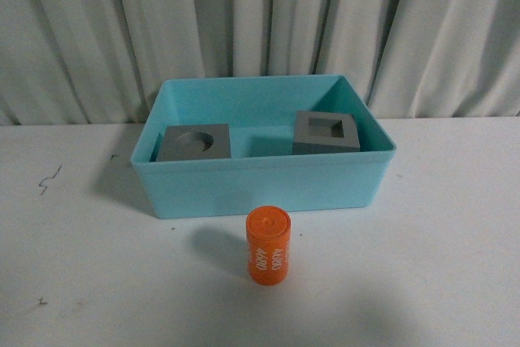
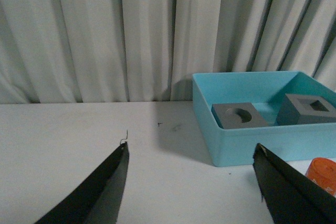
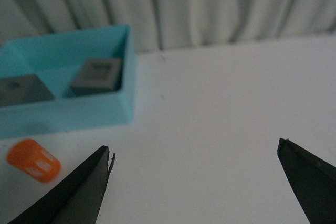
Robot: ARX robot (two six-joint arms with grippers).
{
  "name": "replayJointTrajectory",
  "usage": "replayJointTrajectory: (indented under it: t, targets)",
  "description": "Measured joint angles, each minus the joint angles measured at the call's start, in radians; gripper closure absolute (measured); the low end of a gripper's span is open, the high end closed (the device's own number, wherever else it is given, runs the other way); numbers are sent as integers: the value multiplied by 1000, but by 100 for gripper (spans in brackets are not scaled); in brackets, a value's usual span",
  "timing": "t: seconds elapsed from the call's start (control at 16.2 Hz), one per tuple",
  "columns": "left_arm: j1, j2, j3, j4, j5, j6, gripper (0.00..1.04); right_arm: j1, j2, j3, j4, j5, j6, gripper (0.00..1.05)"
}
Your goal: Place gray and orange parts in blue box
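Judging from how things lie, only the cylinder point(image 1: 268, 248) is left to move. It sits on the table point(image 1: 439, 266) near the box's point(image 1: 260, 188) front wall, about midway along it. It seems to stand on end, though the right wrist view makes that less sure. Both gray cubes are already inside: the round-recess cube point(image 1: 193, 144) toward the left and the square-recess cube point(image 1: 327, 133) toward the right, with bare floor between them.

The left gripper point(image 2: 191, 148) and right gripper point(image 3: 194, 146) both have their jaws spread wide and hold nothing. Neither arm shows in the front view.

The likeliest trouble is the cylinder itself. Its side is round and smooth, so a pinch that lands off-centre could tip it or squirt it out, and once it is down it would roll freely (nothing on the table would stop it). A low carry could clip the front rim and knock it loose. A release over either cube could leave it perched on top or bouncing out, so the gap between them looks the safer target. Since it sits between the arms, both reaching at once would risk a clash.

Little else is around: a pleated curtain point(image 1: 244, 14) behind and a small dark scratch point(image 1: 49, 178) on the table at far left. Nothing stands between either gripper and the cylinder.
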Motion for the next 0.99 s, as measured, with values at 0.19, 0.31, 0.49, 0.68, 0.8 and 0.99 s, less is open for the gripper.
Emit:
replayJointTrajectory:
  t: [0.19,0.31,0.49,0.68,0.8,0.99]
  targets:
    - [0,0,0,0,0,0,6,192,475,294,104,-227,-227,6]
    - [0,0,0,0,0,0,7,217,514,311,89,-239,-254,6]
    - [0,0,0,0,0,0,7,292,623,358,74,-246,-323,6]
    - [0,0,0,0,0,0,7,338,686,395,60,-241,-364,6]
    - [0,0,0,0,0,0,7,389,751,439,60,-226,-397,6]
    - [0,0,0,0,0,0,7,440,817,490,65,-209,-419,6]
